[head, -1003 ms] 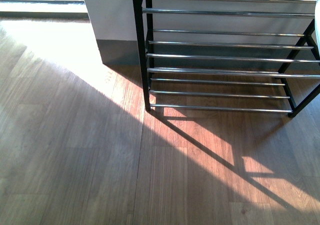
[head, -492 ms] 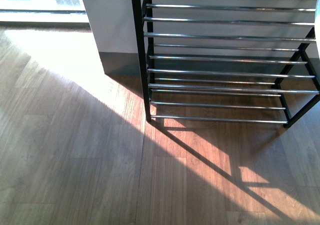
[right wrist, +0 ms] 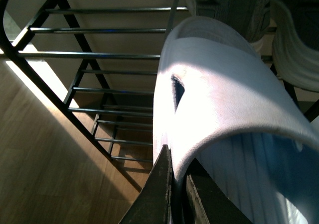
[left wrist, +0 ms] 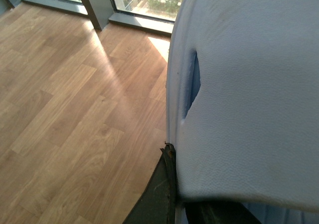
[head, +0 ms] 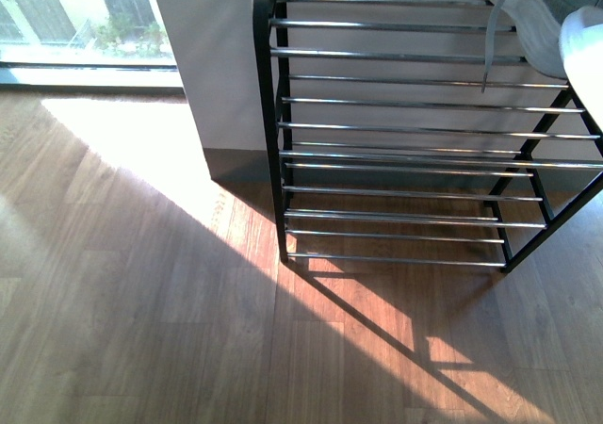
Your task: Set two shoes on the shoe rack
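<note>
My left gripper is shut on the strap edge of a white slipper that fills the left wrist view, held above the wood floor. My right gripper is shut on a second white slipper, held close to the shoe rack. This slipper shows at the front view's right edge. The rack has a black frame and chrome bars. A grey knit sneaker with a white sole sits on the rack beyond the slipper. Its sole and a hanging lace show in the front view. The second sneaker is not clearly seen.
A grey wall pillar stands left of the rack. A window lies at the far left. The wood floor runs in front, with a sunlit patch and the rack's shadow on it. The rack's lower shelves hold nothing.
The front view has shifted so the rack sits lower and the window shows. The white slipper and the sneaker's sole and lace have come into view at the top right.
</note>
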Controlling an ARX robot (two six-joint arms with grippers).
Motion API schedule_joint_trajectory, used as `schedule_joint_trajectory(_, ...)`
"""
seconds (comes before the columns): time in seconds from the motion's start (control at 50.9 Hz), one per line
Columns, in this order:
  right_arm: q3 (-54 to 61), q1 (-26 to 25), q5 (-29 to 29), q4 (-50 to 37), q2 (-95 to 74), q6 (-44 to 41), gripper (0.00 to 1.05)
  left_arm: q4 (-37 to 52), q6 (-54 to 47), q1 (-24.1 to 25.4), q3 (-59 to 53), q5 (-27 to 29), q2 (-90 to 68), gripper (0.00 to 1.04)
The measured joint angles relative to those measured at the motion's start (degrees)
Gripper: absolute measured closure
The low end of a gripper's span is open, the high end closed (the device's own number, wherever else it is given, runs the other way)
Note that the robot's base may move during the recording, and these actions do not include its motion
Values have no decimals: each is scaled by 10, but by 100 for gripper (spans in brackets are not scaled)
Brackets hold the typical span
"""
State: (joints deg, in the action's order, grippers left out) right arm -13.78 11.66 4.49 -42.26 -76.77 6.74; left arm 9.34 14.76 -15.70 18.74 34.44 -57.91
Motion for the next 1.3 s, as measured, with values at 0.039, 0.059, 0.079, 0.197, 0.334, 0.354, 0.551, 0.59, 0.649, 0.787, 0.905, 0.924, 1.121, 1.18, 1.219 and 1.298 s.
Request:
schedule_joint_trajectory(0.039,0,0,0,0,0,0,103,0,0,0,0,0,0,103)
schedule_joint_trajectory(0.059,0,0,0,0,0,0,103,0,0,0,0,0,0,103)
schedule_joint_trajectory(0.079,0,0,0,0,0,0,103,0,0,0,0,0,0,103)
schedule_joint_trajectory(0.197,0,0,0,0,0,0,103,0,0,0,0,0,0,103)
schedule_joint_trajectory(0.334,-1,0,0,0,0,0,103,0,0,0,0,0,0,103)
schedule_joint_trajectory(0.354,-1,0,0,0,0,0,103,0,0,0,0,0,0,103)
schedule_joint_trajectory(0.551,2,-3,-87,-142,-49,-12,103,0,0,0,0,1,0,103)
schedule_joint_trajectory(0.59,-15,3,-91,-140,-58,-11,103,0,0,0,0,0,0,103)
schedule_joint_trajectory(0.649,-37,12,-87,-122,-66,-8,103,0,0,0,0,0,0,103)
schedule_joint_trajectory(0.787,-119,46,-53,-50,-108,0,103,0,0,0,0,1,0,103)
schedule_joint_trajectory(0.905,-216,93,-14,5,-185,4,103,0,0,0,0,0,0,103)
schedule_joint_trajectory(0.924,-231,99,-8,14,-198,7,103,0,0,0,0,0,0,103)
schedule_joint_trajectory(1.121,-386,141,66,65,-348,10,103,0,0,0,0,0,0,103)
schedule_joint_trajectory(1.18,-434,145,95,77,-399,3,103,0,0,0,0,0,0,103)
schedule_joint_trajectory(1.219,-466,146,116,85,-436,-4,103,0,0,0,0,0,0,103)
schedule_joint_trajectory(1.298,-516,143,148,96,-492,-15,103,0,0,0,0,0,0,103)
